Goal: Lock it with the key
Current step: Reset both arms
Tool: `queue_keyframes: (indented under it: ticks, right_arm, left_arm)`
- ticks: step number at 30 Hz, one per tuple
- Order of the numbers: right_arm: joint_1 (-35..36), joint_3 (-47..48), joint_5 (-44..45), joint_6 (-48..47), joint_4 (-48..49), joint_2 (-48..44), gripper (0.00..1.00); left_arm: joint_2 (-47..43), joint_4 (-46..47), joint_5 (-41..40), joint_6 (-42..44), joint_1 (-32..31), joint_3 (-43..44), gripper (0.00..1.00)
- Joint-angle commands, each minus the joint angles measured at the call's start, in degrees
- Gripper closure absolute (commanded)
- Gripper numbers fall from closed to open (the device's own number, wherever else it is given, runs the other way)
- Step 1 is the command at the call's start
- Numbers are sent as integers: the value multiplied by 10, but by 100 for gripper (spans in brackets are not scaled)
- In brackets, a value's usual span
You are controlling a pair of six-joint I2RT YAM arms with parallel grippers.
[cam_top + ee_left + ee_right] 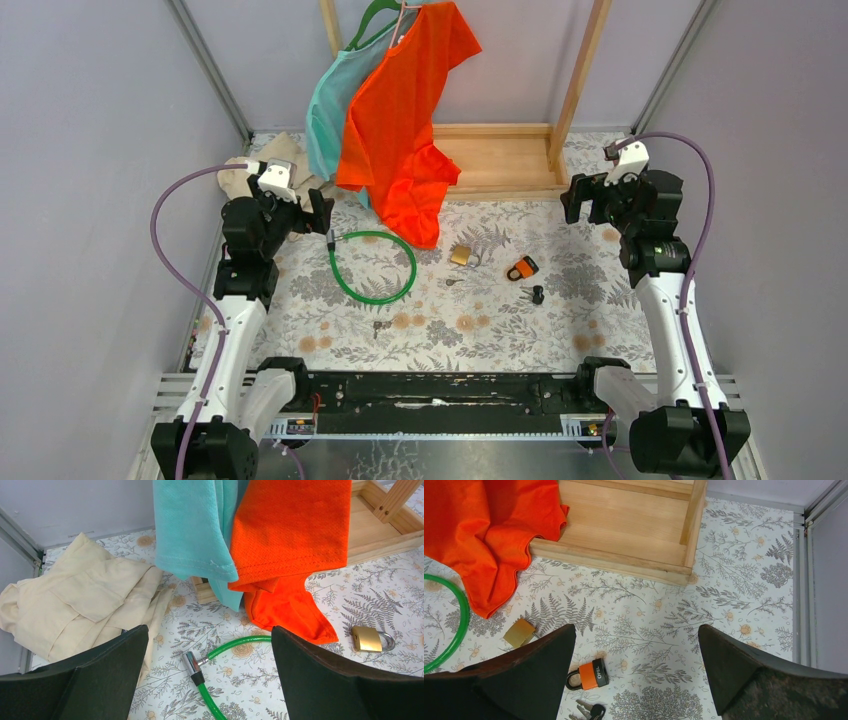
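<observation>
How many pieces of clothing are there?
3: teal shirt and orange shirt hanging from the wooden rack; beige garment crumpled in the far-left corner. None looks hidden.

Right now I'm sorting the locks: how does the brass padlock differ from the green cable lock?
The brass padlock is a small gold block with a short metal shackle; the green cable lock is a long, thin curled loop, far bigger across. Both lie on the table.
</observation>
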Motion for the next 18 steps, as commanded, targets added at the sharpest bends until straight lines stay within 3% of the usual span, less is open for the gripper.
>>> queue_keyframes:
  ticks: [1,18]
  right_arm:
    - [-7,5,-16,-5,19,-18,1]
    - [-10,3,-23,-2,21,-21,1]
  left_arm:
    - [-10,12,1,9,4,13,0]
    - [-12,12,5,11,5,10,0]
